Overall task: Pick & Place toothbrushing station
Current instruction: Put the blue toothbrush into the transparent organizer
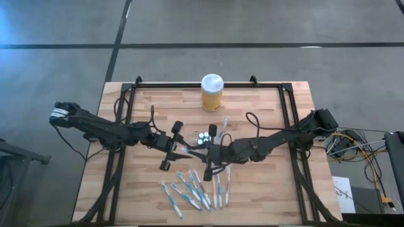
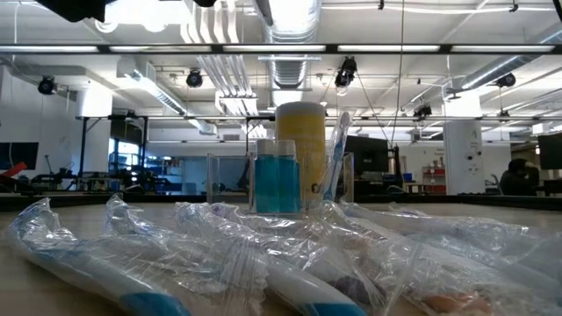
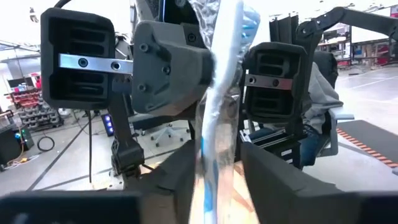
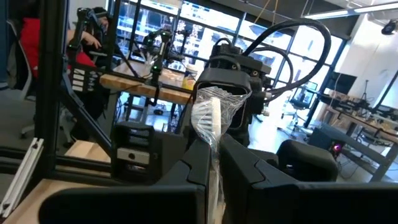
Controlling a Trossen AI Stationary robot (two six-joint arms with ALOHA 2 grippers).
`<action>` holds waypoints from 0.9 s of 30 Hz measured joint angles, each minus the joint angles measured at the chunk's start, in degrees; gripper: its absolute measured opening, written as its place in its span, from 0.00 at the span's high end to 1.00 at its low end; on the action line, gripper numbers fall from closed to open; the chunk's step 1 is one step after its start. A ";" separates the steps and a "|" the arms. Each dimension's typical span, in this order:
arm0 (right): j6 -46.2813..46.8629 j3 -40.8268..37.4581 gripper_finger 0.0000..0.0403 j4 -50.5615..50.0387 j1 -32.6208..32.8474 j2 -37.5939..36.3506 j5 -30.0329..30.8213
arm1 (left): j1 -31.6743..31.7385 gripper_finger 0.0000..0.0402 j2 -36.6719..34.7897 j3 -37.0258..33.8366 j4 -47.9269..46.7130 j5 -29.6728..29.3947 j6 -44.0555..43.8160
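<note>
A toothbrush in a clear wrapper (image 1: 190, 149) hangs above mid-table between my two grippers. My right gripper (image 1: 206, 151) is shut on it from the right, and my left gripper (image 1: 177, 145) closes on it from the left. Just beyond them the clear holder (image 1: 203, 137) stands on the wood with white-capped tubes (image 2: 277, 183) and one toothbrush (image 2: 335, 158) upright in it. Several wrapped toothbrushes (image 1: 196, 189) lie flat nearer the front edge. My left gripper has the wrapped toothbrush's shaft (image 3: 214, 155) between its two fingers (image 3: 180, 177), which reach in about level from the table's left. The wrapper fills the gap between them. The brush is clear of the table. My right gripper pinches the same toothbrush (image 4: 214, 134) between its shut fingers (image 4: 196, 165), level from the table's right. A crumpled length of wrapper (image 4: 214, 112) sticks out past the fingertips toward my left gripper.
A yellow jar with a white lid (image 1: 212, 92) stands near the far edge, behind the holder. A black frame (image 1: 287, 113) runs around the tabletop. The loose wrapped toothbrushes crowd the front middle.
</note>
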 joint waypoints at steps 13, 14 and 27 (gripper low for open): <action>1.75 0.00 0.94 -4.38 0.39 -0.40 -1.86 | 0.10 0.94 -2.48 -0.28 -4.81 2.53 0.16; 3.04 0.00 0.92 -4.97 0.60 -0.57 -1.79 | 0.09 0.94 -3.03 -0.31 -5.63 2.57 0.27; 8.02 -0.09 0.65 -17.80 3.40 -7.36 3.28 | -0.04 0.95 -13.99 -1.04 -16.01 4.93 -4.35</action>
